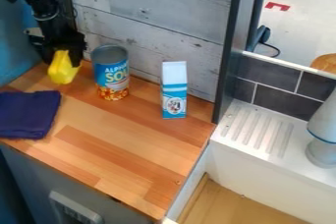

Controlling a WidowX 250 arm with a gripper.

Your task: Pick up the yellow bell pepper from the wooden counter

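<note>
At the upper left, the black gripper (64, 53) hangs over the back left of the wooden counter, shut on a yellow object (62, 69). The yellow object is held just left of a soup can (111, 72), which stands upright with a blue and orange label. Right of the can, a white and blue carton (175, 90) stands upright near the back wall. A folded dark blue cloth (27, 114) lies at the counter's left edge, below and left of the gripper.
The wooden counter (125, 144) ends in front at a grey cabinet face. A grey plank wall rises behind it, with a dark upright post (231, 51) at its right end. Further right are a white ridged ledge (259, 128) and a grey-white object (322, 137).
</note>
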